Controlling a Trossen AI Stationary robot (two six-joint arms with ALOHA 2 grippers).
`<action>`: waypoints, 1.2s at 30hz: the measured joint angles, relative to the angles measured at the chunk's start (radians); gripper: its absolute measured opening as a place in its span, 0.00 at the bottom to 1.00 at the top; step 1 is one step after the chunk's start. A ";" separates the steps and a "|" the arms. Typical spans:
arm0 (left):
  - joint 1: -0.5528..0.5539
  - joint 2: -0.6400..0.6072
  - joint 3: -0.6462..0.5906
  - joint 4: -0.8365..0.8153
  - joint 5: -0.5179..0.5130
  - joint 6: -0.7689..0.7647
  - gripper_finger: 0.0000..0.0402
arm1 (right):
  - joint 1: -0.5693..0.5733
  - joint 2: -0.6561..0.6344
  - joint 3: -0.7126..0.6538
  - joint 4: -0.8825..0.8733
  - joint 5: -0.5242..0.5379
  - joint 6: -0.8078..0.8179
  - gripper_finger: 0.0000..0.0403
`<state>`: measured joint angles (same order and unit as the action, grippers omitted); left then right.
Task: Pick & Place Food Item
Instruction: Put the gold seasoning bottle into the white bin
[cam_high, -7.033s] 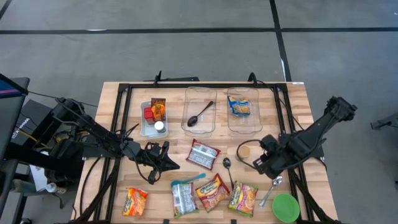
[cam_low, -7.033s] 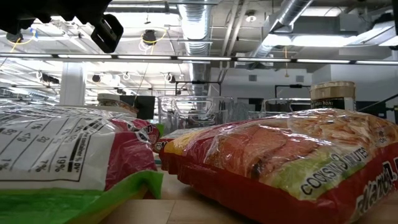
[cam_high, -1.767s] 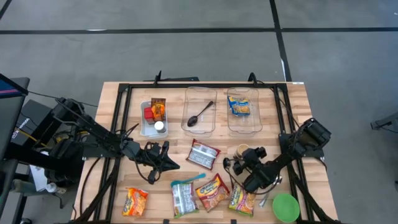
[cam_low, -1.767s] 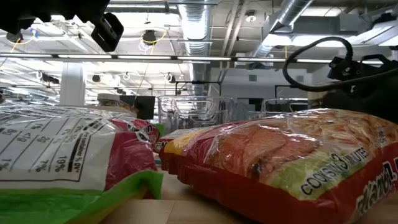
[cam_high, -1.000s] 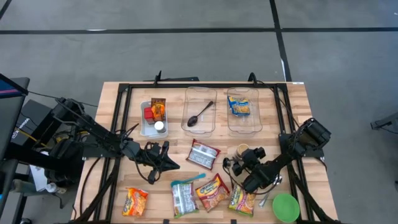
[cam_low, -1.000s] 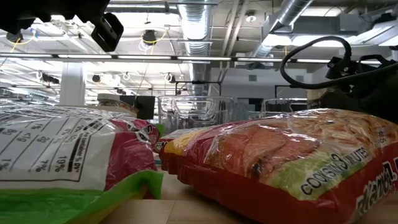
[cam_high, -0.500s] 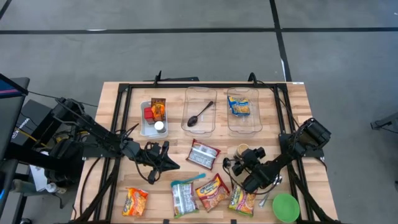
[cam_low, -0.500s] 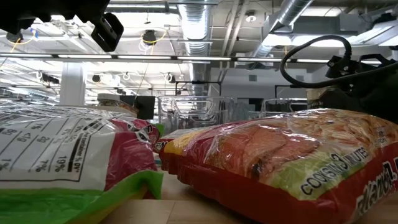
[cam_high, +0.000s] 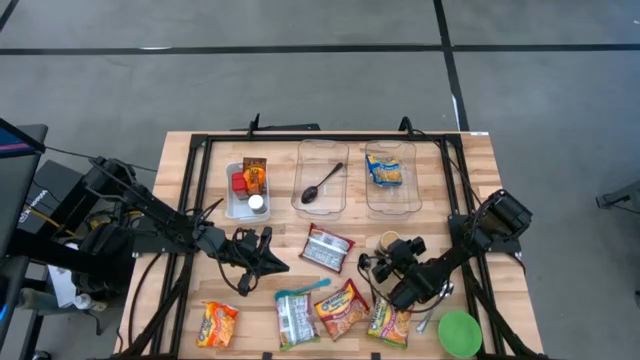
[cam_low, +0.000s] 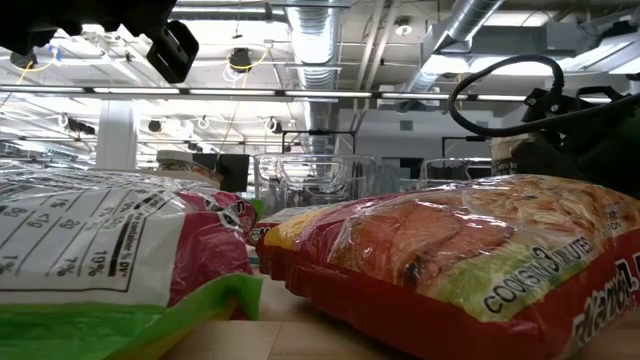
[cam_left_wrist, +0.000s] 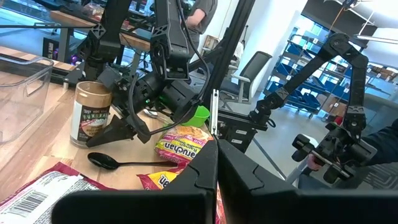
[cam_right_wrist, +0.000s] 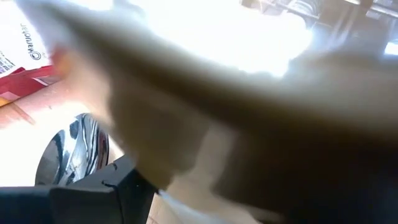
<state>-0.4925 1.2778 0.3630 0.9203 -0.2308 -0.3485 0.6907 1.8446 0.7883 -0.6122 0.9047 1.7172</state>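
A seasoning jar (cam_high: 389, 241) with a tan lid stands upright on the table right of centre. It also shows in the left wrist view (cam_left_wrist: 92, 115). My right gripper (cam_high: 383, 258) reaches in from the table's right, slanting down, and is shut on the jar. The jar fills the right wrist view as a blur (cam_right_wrist: 236, 106). My left gripper (cam_high: 283, 266) hovers shut and level left of centre, holding nothing. Several noodle packets (cam_high: 342, 308) lie along the near edge, and one packet (cam_high: 327, 248) lies at the centre. My right gripper has the jar between its two fingers, low on its side wall (cam_left_wrist: 107, 132). One finger (cam_left_wrist: 124, 129) shows at the jar's near side; the jar hides the other. The fingers come slanting down from the table's right. The jar stands upright with its base on the table.
A black spoon (cam_high: 366, 263) lies just left of the jar. A silver spoon (cam_high: 437, 305) and a green bowl (cam_high: 459, 332) lie at the near right. Three clear bins (cam_high: 323, 205) stand at the far side, one holding a yellow packet (cam_high: 386, 172).
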 joint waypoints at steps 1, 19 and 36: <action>0.000 0.000 0.000 0.000 0.000 0.000 0.00 | 0.000 0.000 0.000 0.000 0.000 0.000 0.70; 0.000 0.000 0.000 0.001 0.000 0.000 0.00 | 0.030 -0.105 0.000 -0.072 -0.025 0.001 0.70; 0.000 0.000 0.000 0.001 0.000 0.000 0.00 | 0.034 -0.594 0.000 -0.028 -0.167 -0.345 0.70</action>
<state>-0.4925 1.2781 0.3630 0.9215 -0.2309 -0.3483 0.7243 1.2507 0.7883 -0.6406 0.7374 1.3718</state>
